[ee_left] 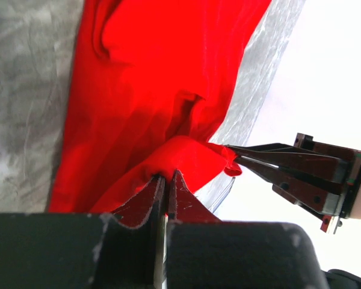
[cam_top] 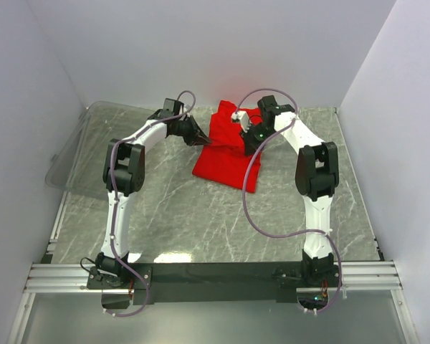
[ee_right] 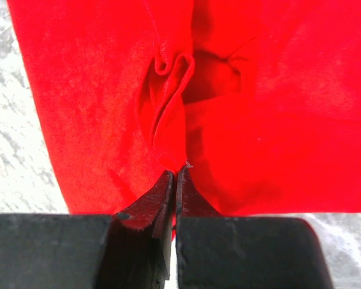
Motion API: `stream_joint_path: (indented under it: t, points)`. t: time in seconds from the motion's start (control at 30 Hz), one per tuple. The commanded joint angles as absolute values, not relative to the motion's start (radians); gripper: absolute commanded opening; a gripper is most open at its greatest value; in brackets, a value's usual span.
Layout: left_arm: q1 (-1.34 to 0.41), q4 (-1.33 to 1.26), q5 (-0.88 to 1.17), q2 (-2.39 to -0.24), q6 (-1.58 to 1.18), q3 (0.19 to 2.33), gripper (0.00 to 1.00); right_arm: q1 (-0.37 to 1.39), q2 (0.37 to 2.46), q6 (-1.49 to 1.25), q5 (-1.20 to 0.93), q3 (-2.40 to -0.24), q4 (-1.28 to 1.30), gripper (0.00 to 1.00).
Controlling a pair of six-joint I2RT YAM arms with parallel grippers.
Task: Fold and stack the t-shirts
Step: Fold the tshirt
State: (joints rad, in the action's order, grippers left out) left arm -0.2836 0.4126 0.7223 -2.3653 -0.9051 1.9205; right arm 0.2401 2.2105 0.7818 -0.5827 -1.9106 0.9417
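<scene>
One plain bright red t-shirt (cam_top: pixel 228 159) lies partly folded at the back middle of the marble table. My left gripper (cam_top: pixel 207 142) is shut on a pinch of the shirt's left edge; the left wrist view shows the red cloth (ee_left: pixel 150 102) bunched into its closed tips (ee_left: pixel 167 176). My right gripper (cam_top: pixel 242 148) is shut on a fold of the shirt near its right side; the right wrist view shows a ridge of cloth (ee_right: pixel 168 120) running into its closed tips (ee_right: pixel 175 173). The right gripper's fingers (ee_left: pixel 277 165) also show in the left wrist view, close by.
A clear plastic bin (cam_top: pixel 82 154) lies at the table's left edge, behind the left arm. White walls close in the back and both sides. A metal rail (cam_top: pixel 215 276) runs along the near edge by the arm bases.
</scene>
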Motion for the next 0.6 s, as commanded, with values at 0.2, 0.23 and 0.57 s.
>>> stream_joint_path:
  t: [0.2, 0.23, 0.57]
  points:
    - [-0.279, 0.374, 0.716, -2.39, -0.934, 1.988, 0.01, 0.229, 2.241, 0.758, -0.565, -1.99, 0.923, 0.0]
    - [-0.279, 0.37, 0.716, -2.394, -0.936, 1.993, 0.01, 0.227, 2.246, 0.756, -0.566, -1.993, 0.922, 0.0]
    - [-0.279, 0.367, 0.71, -2.404, -0.943, 1.999, 0.01, 0.226, 2.278, 0.752, -0.552, -2.036, 0.914, 0.0]
